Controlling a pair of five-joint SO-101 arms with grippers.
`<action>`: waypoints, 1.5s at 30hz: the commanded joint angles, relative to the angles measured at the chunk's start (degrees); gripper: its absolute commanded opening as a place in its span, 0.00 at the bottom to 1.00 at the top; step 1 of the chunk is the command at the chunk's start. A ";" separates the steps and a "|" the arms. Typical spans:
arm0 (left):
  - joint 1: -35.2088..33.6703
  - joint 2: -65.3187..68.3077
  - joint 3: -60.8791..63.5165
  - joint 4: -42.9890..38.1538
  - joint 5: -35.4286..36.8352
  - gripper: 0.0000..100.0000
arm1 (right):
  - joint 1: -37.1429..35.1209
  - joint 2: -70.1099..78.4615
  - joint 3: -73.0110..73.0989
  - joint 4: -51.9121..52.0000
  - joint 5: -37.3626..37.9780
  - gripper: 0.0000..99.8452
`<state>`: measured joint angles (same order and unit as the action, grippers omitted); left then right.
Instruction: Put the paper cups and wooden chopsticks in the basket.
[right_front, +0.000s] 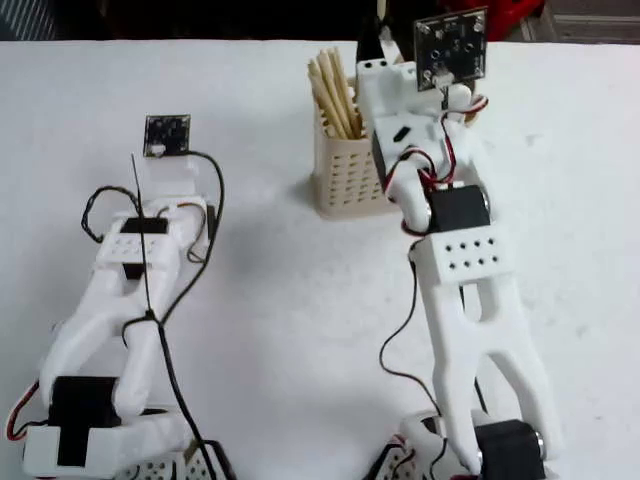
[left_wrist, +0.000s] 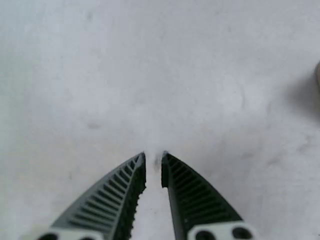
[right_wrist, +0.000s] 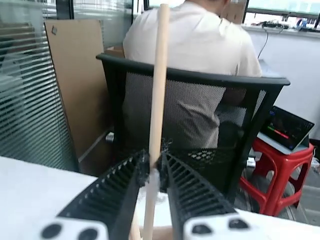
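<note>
A cream perforated basket stands at the back middle of the white table, with several wooden chopsticks upright in it. My right arm stretches along the basket's right side, its gripper above the basket near the table's far edge. In the right wrist view that gripper is shut on one wooden chopstick, which stands upright between the fingers. My left arm is folded at the left. Its gripper is shut with nothing in it and points down at bare table.
Black cables trail across the table beside both arms. The table's far edge runs right behind the basket. Past it stand a black mesh chair and a red stool.
</note>
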<state>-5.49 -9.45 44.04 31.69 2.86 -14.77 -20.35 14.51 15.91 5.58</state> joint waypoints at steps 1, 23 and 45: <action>0.04 -2.59 -1.05 -1.32 -0.18 0.08 | -0.13 0.13 -2.46 -1.19 -0.44 0.02; -2.86 -25.98 8.44 -1.32 -0.18 0.08 | 0.75 -36.00 28.04 13.85 0.09 0.07; -1.98 -88.48 50.81 -1.32 -0.53 0.08 | 5.85 -81.10 63.47 42.15 0.18 0.09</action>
<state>-7.78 -90.86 90.02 31.69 2.77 -11.78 -101.49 76.84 57.58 5.58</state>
